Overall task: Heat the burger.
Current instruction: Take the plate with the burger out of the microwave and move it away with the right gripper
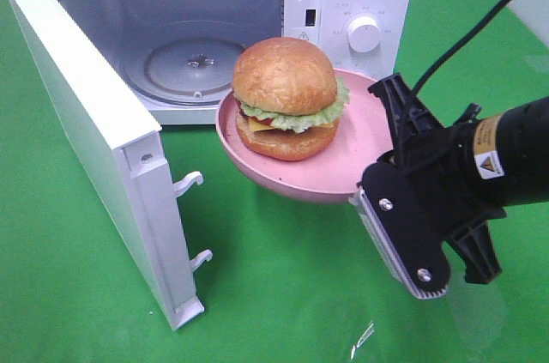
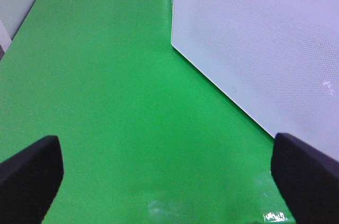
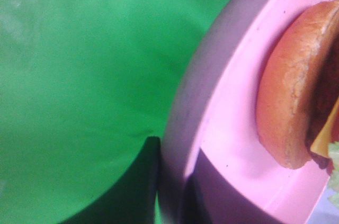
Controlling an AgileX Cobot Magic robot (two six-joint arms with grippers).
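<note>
The right hand (image 1: 371, 196) is clenched on the near rim of the pink plate (image 1: 339, 170), holding it off the green table (image 1: 283, 294) with the burger (image 1: 286, 99) seated just beyond its grip, before the open microwave (image 1: 223, 20), while the left hand (image 2: 169, 173) hangs released beside the microwave door (image 2: 265, 54).

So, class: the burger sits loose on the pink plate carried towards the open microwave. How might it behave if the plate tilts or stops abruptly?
The burger is tall and stacked, so it may tip or its layers may shear. Nothing seems to pin it to the smooth pink plate, so it could slide. The right claw grips only the rim, so the plate might sag.
</note>
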